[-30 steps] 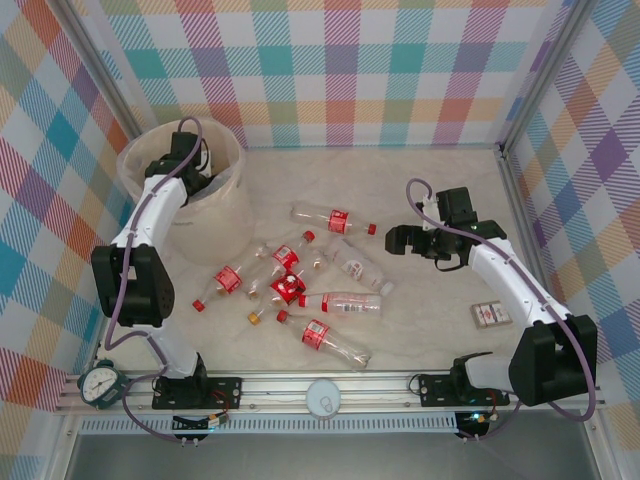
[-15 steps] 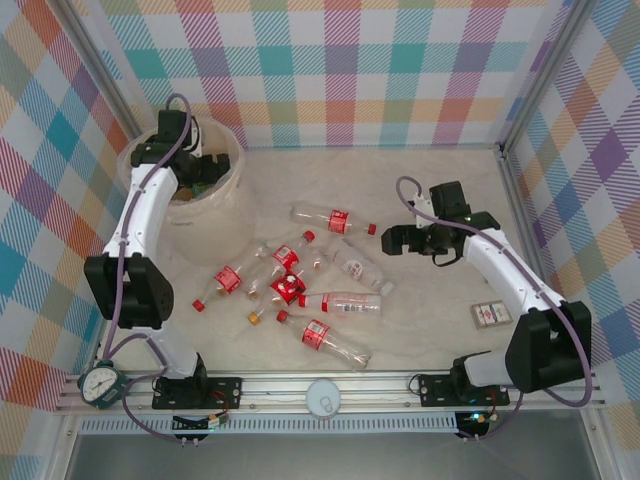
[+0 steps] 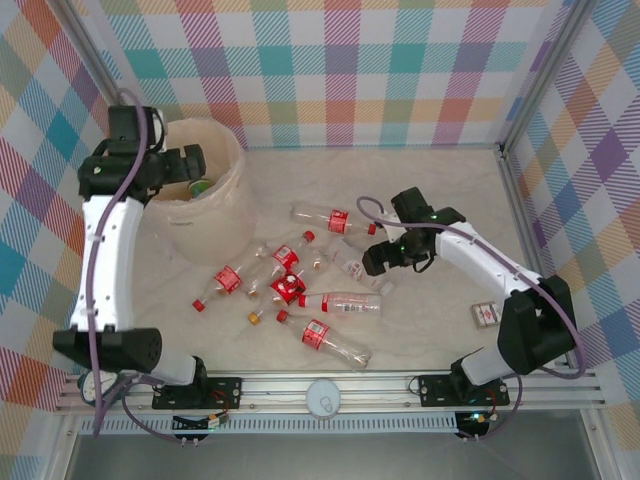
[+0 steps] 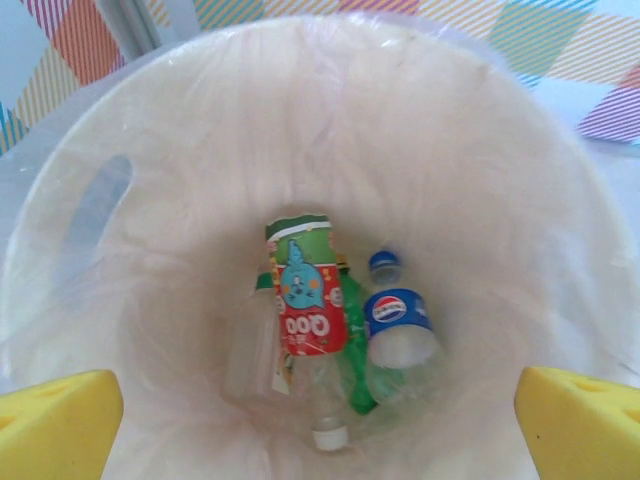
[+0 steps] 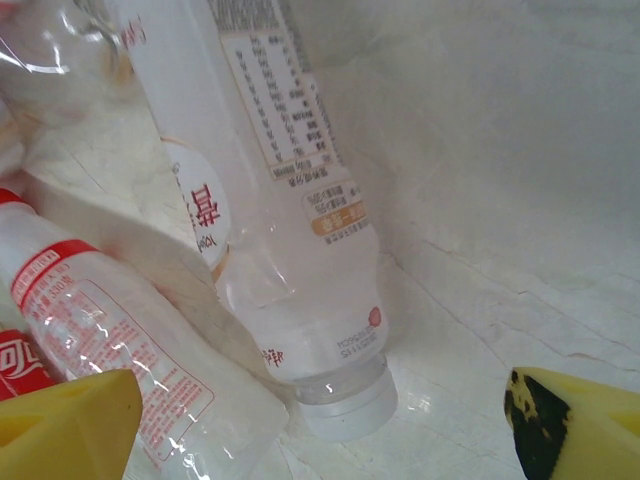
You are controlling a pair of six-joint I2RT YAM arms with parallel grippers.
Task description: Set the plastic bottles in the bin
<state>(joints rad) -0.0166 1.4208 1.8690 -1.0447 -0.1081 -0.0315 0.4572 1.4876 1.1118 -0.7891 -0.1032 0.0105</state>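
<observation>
- Over the bin [image 3: 236, 172], at the far left of the table [image 3: 430, 180], your left gripper [image 3: 190, 160] hangs with its jaws spread and empty. Its wrist view looks straight down on a blue-labelled bottle [image 4: 400, 325] and a green-and-red one [image 4: 305, 310] lying on the bin's bottom.
- At mid-table, the other bottles [image 3: 290, 285] lie in a loose heap, well apart from the bin. Judge most of the task as not yet done.
- Step in hand: a pick-up. Your right gripper [image 3: 378, 258] sits low at the heap's right edge. Its jaws are spread on either side of the capped end of a white-labelled bottle [image 5: 290, 230], and neither finger touches it.
- Next move: advance until the fingers straddle the body rather than the cap, then close. A red-labelled bottle [image 5: 100, 320] lies just beside one finger and may get nudged or pinched along.
- Pose: your left arm is raised, wrist pitched down. Your right arm reaches inward across the table, forearm low.
- The small box [image 3: 487, 314] near your right arm is no bottle, so leave it.
</observation>
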